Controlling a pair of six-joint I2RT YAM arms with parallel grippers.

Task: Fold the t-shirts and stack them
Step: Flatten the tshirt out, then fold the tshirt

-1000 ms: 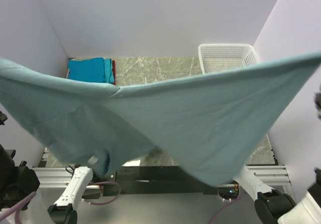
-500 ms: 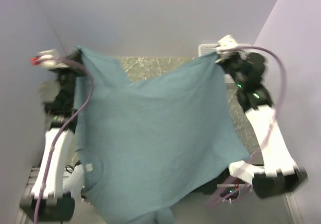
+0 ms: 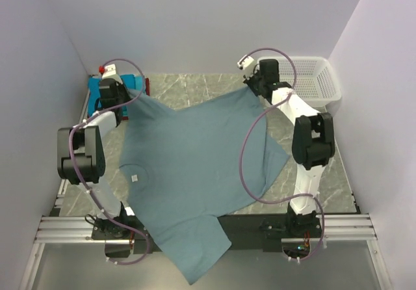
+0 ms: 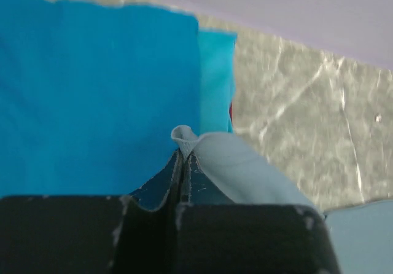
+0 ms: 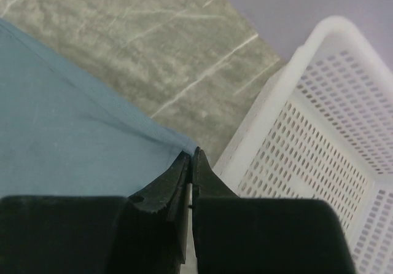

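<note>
Marbled grey-green tabletop [image 3: 195, 85] under the big dusty grey-blue cloth t-shirt [image 3: 195, 166], spread mostly flat, small white tag [image 3: 134, 178] facing up, one end draped off the near edge. Pinched at both far corners: left gripper [image 4: 183, 157] clamped on cloth over the folded bright blue tee [image 4: 92, 90], right gripper [image 5: 191, 158] clamped on cloth just beside the white plastic mesh basket [image 5: 319, 139]

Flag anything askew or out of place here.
The grey-blue t-shirt lies crooked, and its near end hangs off the table's front edge over the mounting rail. Nothing else stands out.
</note>
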